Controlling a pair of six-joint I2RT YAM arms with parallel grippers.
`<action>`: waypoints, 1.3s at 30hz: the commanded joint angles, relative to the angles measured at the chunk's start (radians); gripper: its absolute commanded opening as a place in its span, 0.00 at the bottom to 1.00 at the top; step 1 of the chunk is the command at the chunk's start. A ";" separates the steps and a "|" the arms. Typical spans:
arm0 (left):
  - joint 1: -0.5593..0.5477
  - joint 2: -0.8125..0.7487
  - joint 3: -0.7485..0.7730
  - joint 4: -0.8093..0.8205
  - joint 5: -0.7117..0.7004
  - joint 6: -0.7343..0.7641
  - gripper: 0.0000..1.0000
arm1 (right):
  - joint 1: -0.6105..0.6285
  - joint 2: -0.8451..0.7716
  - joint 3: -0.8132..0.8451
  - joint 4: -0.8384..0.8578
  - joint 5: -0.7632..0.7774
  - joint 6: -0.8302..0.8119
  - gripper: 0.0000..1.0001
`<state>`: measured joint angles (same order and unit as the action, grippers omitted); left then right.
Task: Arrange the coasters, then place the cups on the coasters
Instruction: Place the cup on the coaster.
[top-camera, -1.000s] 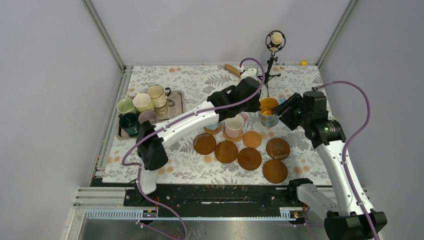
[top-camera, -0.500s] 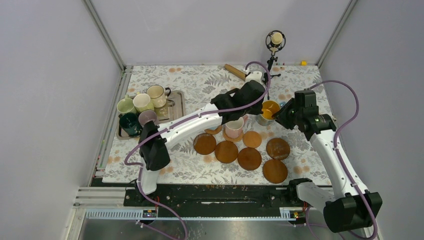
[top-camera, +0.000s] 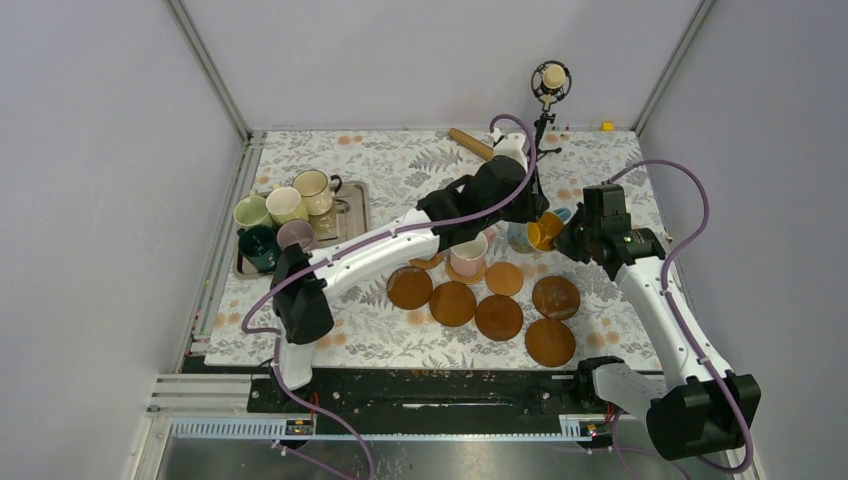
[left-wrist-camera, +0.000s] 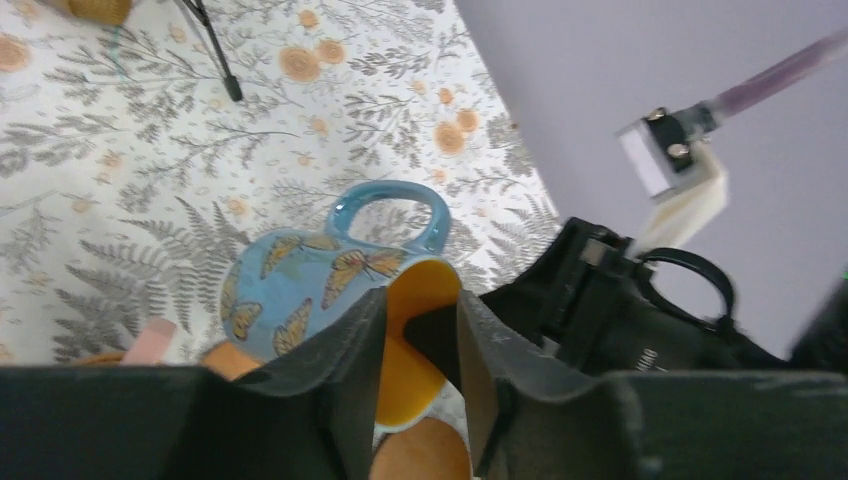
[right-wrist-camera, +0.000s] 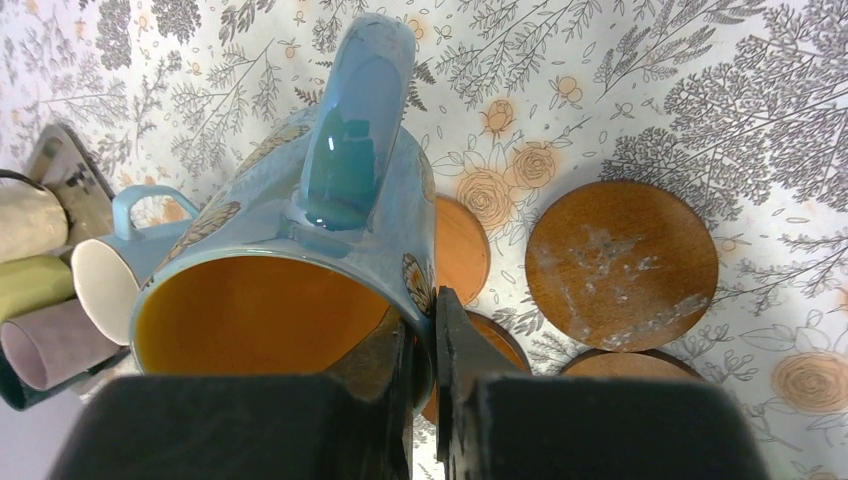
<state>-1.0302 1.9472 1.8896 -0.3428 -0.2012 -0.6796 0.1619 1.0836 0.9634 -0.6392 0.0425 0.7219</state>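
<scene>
The blue butterfly cup (top-camera: 541, 231) with a yellow inside hangs tilted above the cloth at the back right. My right gripper (right-wrist-camera: 428, 320) is shut on its rim (right-wrist-camera: 425, 250), one finger inside and one outside. My left gripper (left-wrist-camera: 420, 320) hovers at the same cup (left-wrist-camera: 300, 280); its jaws stand apart, with the yellow inside showing in the gap. Several brown coasters (top-camera: 499, 317) lie in a cluster at mid table. A pink cup (top-camera: 468, 250) stands on one of them. A light blue cup (right-wrist-camera: 105, 285) shows beside it.
A metal tray (top-camera: 356, 192) at the left holds light green (top-camera: 252, 212), cream (top-camera: 286, 204), beige (top-camera: 314, 188), dark green (top-camera: 259, 245) and mauve (top-camera: 296, 234) cups. A microphone stand (top-camera: 550, 80) and a wooden stick (top-camera: 468, 140) are at the back. Frame posts and walls close in both sides.
My right gripper has closed on the blue cup's rim and the left jaws have parted. The cup has tipped over toward the right arm.
</scene>
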 joint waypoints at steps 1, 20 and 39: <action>-0.004 -0.133 -0.052 0.095 0.021 -0.018 0.41 | 0.007 -0.048 0.052 0.085 -0.022 -0.087 0.00; 0.024 -0.760 -0.570 -0.160 -0.246 0.266 0.99 | 0.006 -0.118 0.088 -0.364 0.197 -0.166 0.00; 0.023 -1.159 -0.912 -0.346 -0.545 0.539 0.99 | -0.142 0.062 0.052 -0.344 0.083 -0.235 0.00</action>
<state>-1.0065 0.8059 0.9981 -0.7139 -0.6662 -0.1822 0.0570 1.1324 1.0115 -1.0298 0.1696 0.5102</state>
